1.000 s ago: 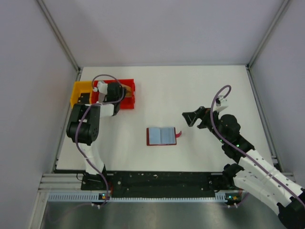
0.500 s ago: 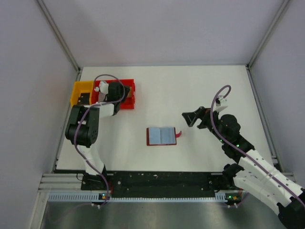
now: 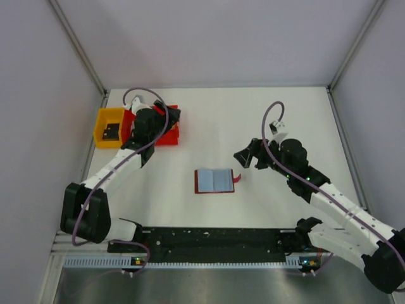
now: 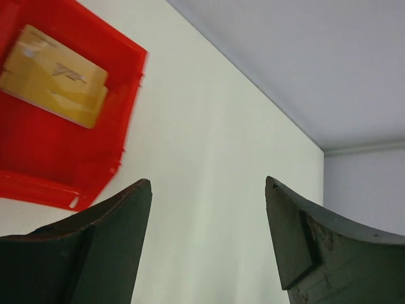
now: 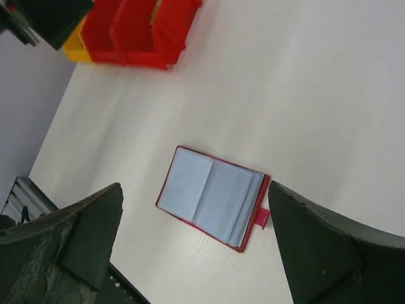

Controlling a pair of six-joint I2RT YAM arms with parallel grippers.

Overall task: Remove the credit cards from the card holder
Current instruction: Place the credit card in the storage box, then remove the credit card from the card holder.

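The card holder [image 3: 215, 180] lies open on the white table, red outside with grey-blue pockets, a red tab at its right edge. In the right wrist view the card holder [image 5: 212, 196] sits below and between the fingers of my right gripper [image 5: 195, 186], which hangs open above it. From above, the right gripper [image 3: 244, 158] is up and to the right of the holder. My left gripper [image 3: 171, 114] is open over the red bin [image 3: 166, 135]. A tan credit card [image 4: 54, 76] lies flat in the red bin [image 4: 38, 158]. My left gripper [image 4: 209, 190] holds nothing.
A yellow bin [image 3: 107, 126] stands left of the red bin at the table's far left and has a dark flat card [image 3: 112, 132] in it. Grey walls close in the table on three sides. The black base rail [image 3: 209, 239] runs along the near edge.
The left gripper has opened over the red bin and its arm has stretched out, elbow swung down-left. The right gripper has shifted slightly left toward the card holder.
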